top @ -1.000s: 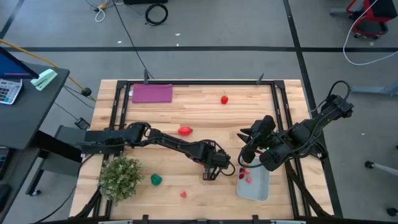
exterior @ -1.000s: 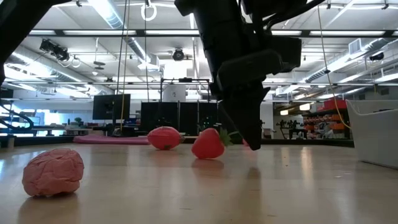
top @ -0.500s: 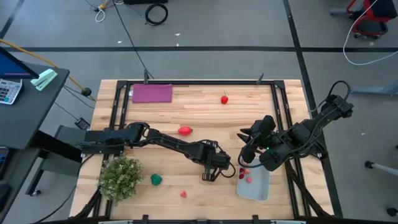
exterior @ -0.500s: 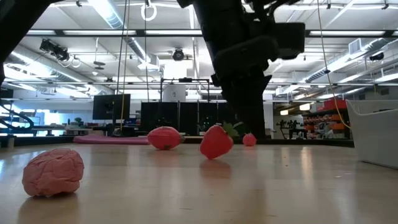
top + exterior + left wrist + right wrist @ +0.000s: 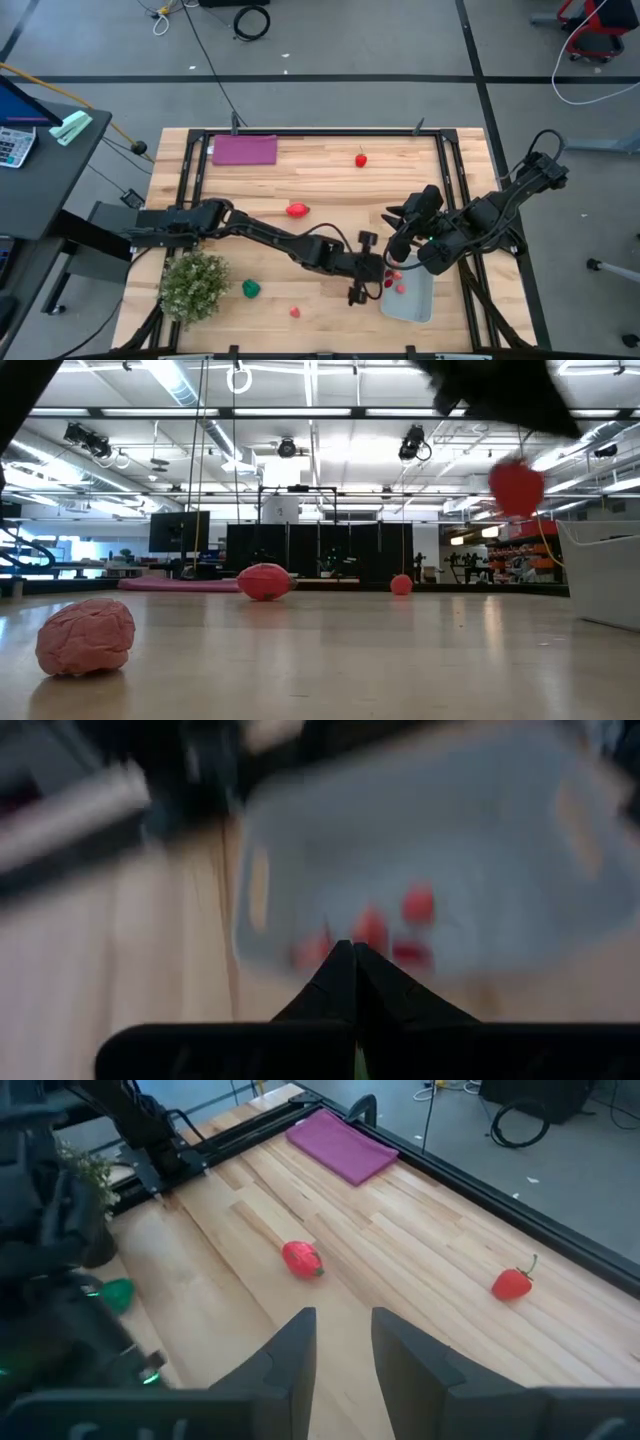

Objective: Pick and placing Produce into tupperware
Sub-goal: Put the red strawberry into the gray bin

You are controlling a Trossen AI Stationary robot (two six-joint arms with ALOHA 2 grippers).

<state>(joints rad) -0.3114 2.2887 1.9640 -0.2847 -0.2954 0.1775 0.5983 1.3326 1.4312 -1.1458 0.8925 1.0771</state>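
Note:
My left gripper [image 5: 364, 279] [image 5: 352, 952] is shut on a red strawberry [image 5: 517, 488] and hangs just left of the tupperware [image 5: 408, 297] [image 5: 420, 870], a clear pale container with a few red pieces [image 5: 397, 284] inside. Its dark blurred shape fills the low view's top right. On the table lie a red piece [image 5: 297, 210] [image 5: 302, 1259], a small red pepper [image 5: 361, 158] [image 5: 511, 1283], a green piece [image 5: 251, 288] and a pink piece [image 5: 295, 312] [image 5: 85, 635]. My right gripper [image 5: 395, 235] [image 5: 343, 1325] is open and waits above the tupperware's far end. My left gripper holds the strawberry's upper end [image 5: 515, 465] from above. The berry hangs below the fingers, lifted clear of the table. In the left wrist view the shut fingers [image 5: 340, 975] cover it, so the exact hold does not show.
A bushy pale-green plant [image 5: 193, 283] stands at the near left corner. A flat purple rectangle [image 5: 244, 150] lies at the far left. Black rails [image 5: 320, 133] frame the table. Bare wood lies in the middle and far right.
My left gripper has risen and moved toward the table's right edge, up to the tupperware. The strawberry first slid a little along the table and is now lifted clear, high above the wood.

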